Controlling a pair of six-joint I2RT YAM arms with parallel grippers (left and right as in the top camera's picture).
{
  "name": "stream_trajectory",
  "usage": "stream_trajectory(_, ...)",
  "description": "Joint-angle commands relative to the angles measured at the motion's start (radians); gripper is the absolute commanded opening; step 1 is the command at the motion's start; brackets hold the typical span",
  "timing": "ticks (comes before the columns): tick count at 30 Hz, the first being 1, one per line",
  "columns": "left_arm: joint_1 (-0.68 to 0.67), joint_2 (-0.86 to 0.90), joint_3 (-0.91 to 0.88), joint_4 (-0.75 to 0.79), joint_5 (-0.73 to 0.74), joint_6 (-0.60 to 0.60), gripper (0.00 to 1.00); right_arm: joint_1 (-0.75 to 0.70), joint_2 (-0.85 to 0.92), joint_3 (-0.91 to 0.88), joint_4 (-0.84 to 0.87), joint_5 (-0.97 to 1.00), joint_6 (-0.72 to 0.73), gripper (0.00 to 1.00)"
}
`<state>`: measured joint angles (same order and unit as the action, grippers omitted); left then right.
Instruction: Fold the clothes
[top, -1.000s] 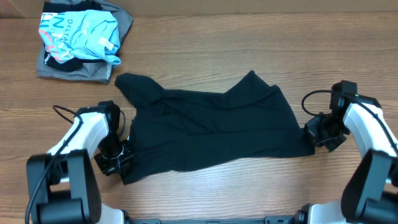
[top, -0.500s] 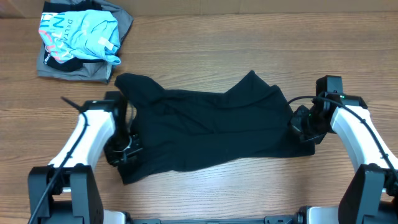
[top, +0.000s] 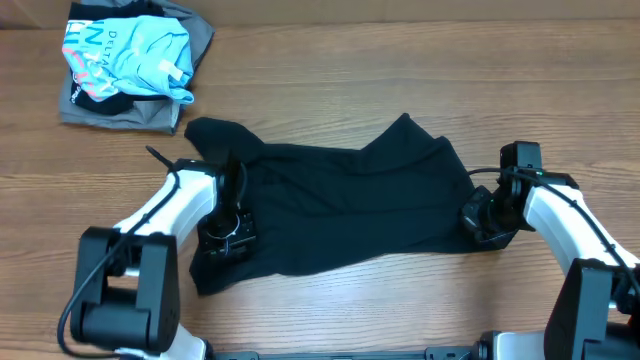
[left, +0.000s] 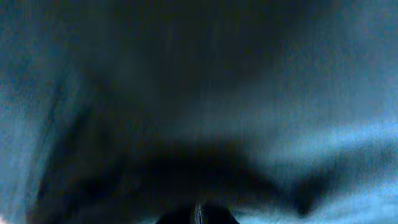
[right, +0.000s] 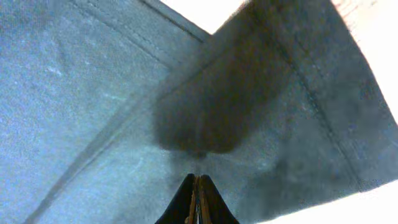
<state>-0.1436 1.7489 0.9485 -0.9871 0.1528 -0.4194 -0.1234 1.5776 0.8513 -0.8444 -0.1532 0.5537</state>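
The clothes (top: 340, 210) are one black T-shirt spread crumpled across the middle of the wooden table, with a sleeve pointing to the back left. My left gripper (top: 222, 243) sits over its lower left part, shut, and dark fabric (left: 249, 74) fills the left wrist view right up to the tips (left: 198, 213). Shut at the shirt's right edge is my right gripper (top: 478, 222). In its wrist view the closed gripper (right: 197, 186) meets hemmed fabric (right: 93, 93) that rises in a fold just ahead. No white tag shows.
A light blue printed shirt (top: 130, 55) lies on a grey folded garment (top: 110, 108) at the back left corner. Bare wood (top: 400, 60) runs along the back and the front edge of the table. Both arms' white links reach in from the front corners.
Both shut grippers have moved inward, the left one rightwards onto the shirt and the right one leftwards. The shirt's right edge has stayed where it was as the right gripper moved in over it.
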Motion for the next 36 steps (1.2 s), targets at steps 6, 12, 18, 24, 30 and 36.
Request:
stream_trajectory(6, 0.042, 0.149, -0.012, 0.069, -0.062, -0.014, 0.11, -0.003, 0.005, -0.073, 0.023, 0.022, 0.095, 0.04)
stream_trajectory(12, 0.147, 0.154, -0.011, 0.022, -0.139, -0.037, 0.2, -0.088, 0.005, -0.07, -0.005, 0.084, 0.154, 0.04)
stream_trajectory(18, 0.267, 0.154, -0.008, 0.024, -0.145, -0.006, 0.18, -0.16, 0.005, -0.07, -0.025, 0.09, 0.127, 0.04)
stream_trajectory(24, 0.309, 0.153, 0.034, -0.014, -0.146, 0.001, 0.17, -0.164, 0.0, -0.053, -0.066, 0.135, 0.161, 0.04)
stream_trajectory(30, 0.307, 0.153, 0.191, -0.151, -0.164, -0.008, 0.14, -0.164, -0.095, 0.042, -0.183, 0.223, 0.179, 0.04)
stream_trajectory(36, 0.306, 0.113, 0.381, -0.281, -0.166, -0.007, 0.15, -0.162, -0.217, 0.222, -0.27, 0.182, 0.075, 0.04)
